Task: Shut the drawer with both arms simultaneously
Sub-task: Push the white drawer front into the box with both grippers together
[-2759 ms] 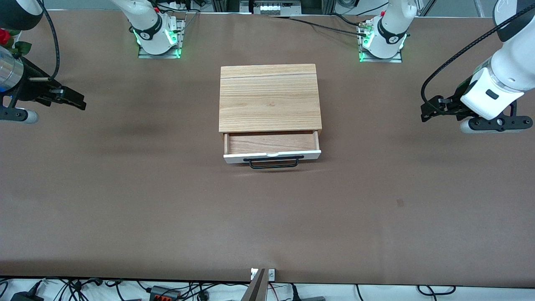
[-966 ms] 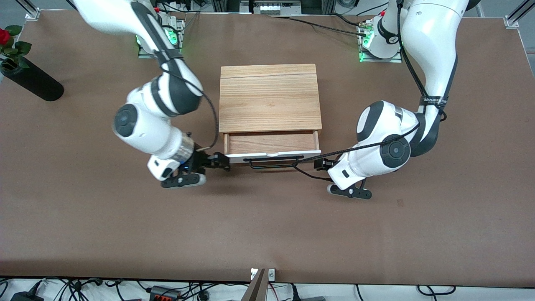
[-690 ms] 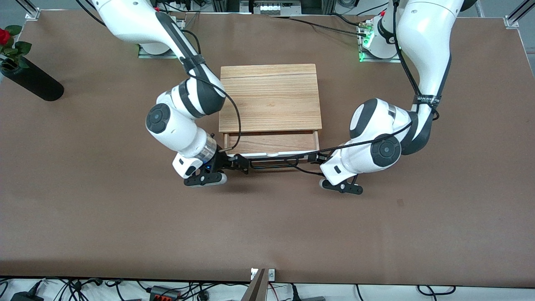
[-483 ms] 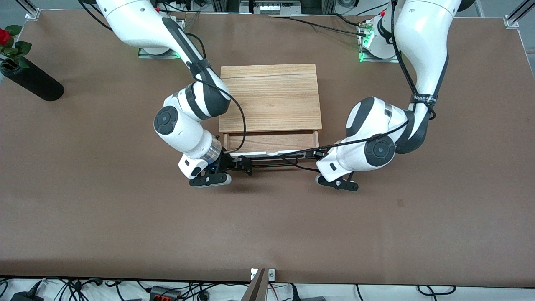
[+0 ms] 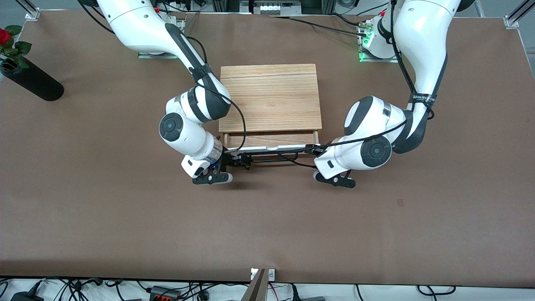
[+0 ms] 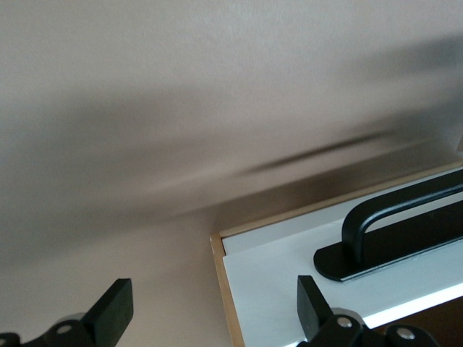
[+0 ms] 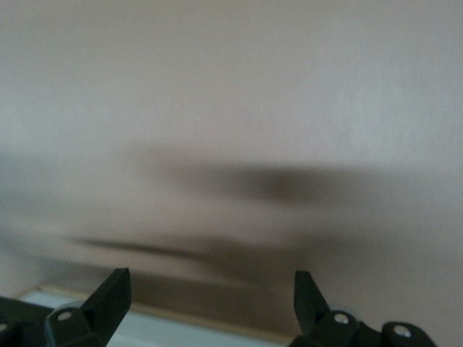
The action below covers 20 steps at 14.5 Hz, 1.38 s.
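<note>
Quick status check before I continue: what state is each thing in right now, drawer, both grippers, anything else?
drawer: partly open, a strip of wood-grain bottom showing.
handle: on the white front panel, ungripped.
left gripper: open, at the front panel's end toward the left arm.
right gripper: open, at the panel's end toward the right arm.
wooden casing: standing flat on the table.

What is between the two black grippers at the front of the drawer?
In the front view, the long black bar handle on the drawer's white front panel spans between the right gripper and left gripper.
</note>
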### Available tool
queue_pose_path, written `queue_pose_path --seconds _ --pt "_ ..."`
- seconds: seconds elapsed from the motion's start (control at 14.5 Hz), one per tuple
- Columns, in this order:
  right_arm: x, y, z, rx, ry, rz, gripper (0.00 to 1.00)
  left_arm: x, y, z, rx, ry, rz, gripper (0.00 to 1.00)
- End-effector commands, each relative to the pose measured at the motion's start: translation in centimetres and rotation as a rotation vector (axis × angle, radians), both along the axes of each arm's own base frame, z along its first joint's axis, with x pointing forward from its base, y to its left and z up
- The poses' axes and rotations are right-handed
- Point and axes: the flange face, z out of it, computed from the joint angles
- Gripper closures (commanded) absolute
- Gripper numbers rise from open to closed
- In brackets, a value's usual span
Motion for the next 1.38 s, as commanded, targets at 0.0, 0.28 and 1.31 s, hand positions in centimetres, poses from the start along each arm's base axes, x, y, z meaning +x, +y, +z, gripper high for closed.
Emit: queue_pose_path --seconds 0.0,0.28,1.31 --pt "-1.5 0.8 0.0 -0.023 0.077 0.032 0.00 -1.3 -1.1 -0.9 -0.013 0.077 -0.035 0.00" --pt "-2.7 0.5 -0.7 -0.056 0.182 0.067 0.00 -1.6 -1.2 -1.3 -0.010 0.089 -0.039 0.00" --pt "-4.4 0.3 0.5 -0.086 0.303 0.108 0.00 -2.8 -0.9 -1.8 0.000 0.184 -0.053 0.00"
